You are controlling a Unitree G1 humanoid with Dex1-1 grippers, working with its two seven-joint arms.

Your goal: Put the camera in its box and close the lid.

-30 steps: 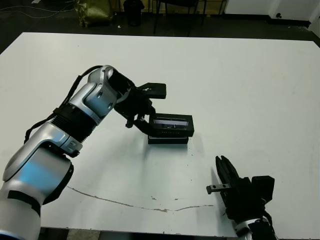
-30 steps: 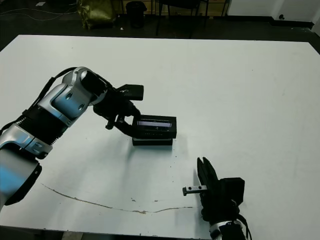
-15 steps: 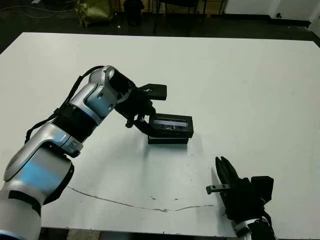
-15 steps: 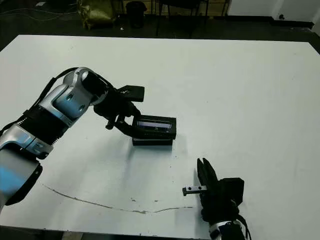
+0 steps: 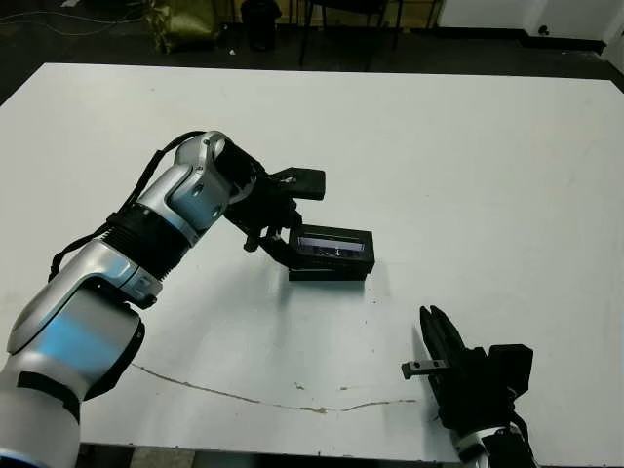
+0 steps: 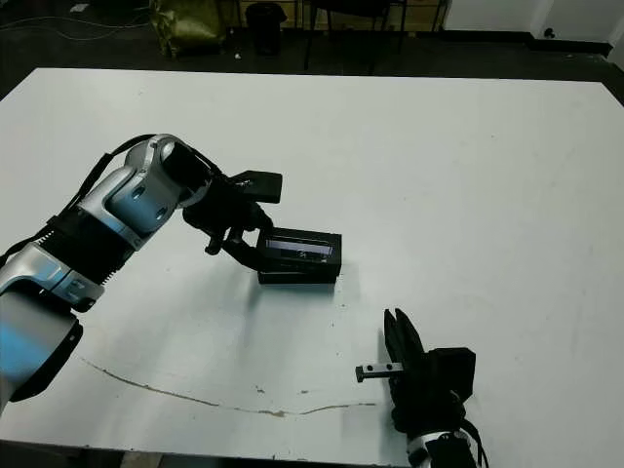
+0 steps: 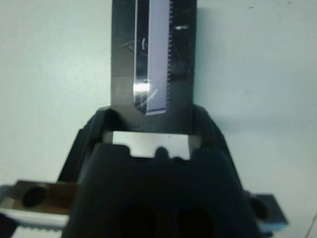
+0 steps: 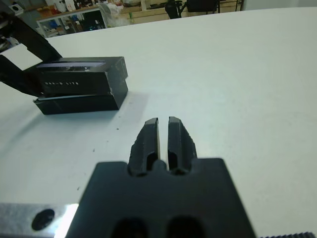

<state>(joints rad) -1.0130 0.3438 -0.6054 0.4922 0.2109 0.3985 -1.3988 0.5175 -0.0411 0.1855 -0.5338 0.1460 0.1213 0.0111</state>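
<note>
Lid [image 5: 333, 244]: flat, black, rectangular, glossy grey-lilac strip and small pale print on top; clamped at its left end in the left gripper [image 5: 279, 242], resting over the box [image 5: 328, 272].
Box: shallow, black, on the white counter [image 5: 468, 175], mid-counter; seemingly not fully seated under the lid.
Right gripper [image 8: 163, 136]: black fingers nearly together, empty, well apart from the box.

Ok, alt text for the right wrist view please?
The right gripper, its two black fingers nearly together and empty, points across the white table past the right side of the box, with the lid sitting on top. The left gripper grips the lid's far end.
</note>
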